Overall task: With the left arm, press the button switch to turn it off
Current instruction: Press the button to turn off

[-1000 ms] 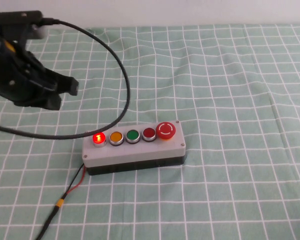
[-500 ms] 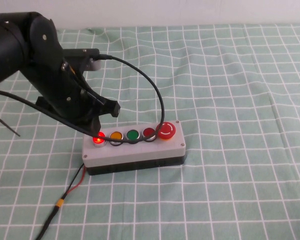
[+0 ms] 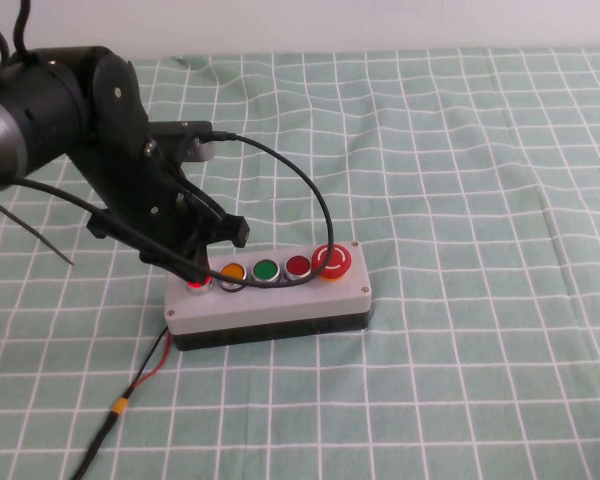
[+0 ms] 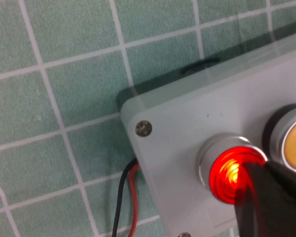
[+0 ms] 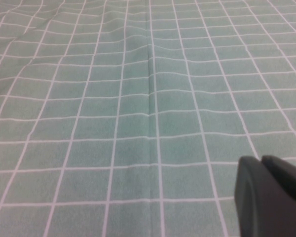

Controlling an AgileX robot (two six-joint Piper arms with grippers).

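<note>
The button switch sits at the left end of the row on the grey box, a little left of centre in the high view, and it glows bright red, so it is not yet off. In the left wrist view the lit cap has a dark fingertip right at its edge, overlapping it. The left gripper hangs directly over that button, fingers drawn together into one point. To do this well, I'd say push straight down on the cap's middle, not its silver ring, and keep clear of the orange button just beside it. The right gripper shows only in its own wrist view, over bare green checked cloth; its fingers look closed, holding nothing.
</note>
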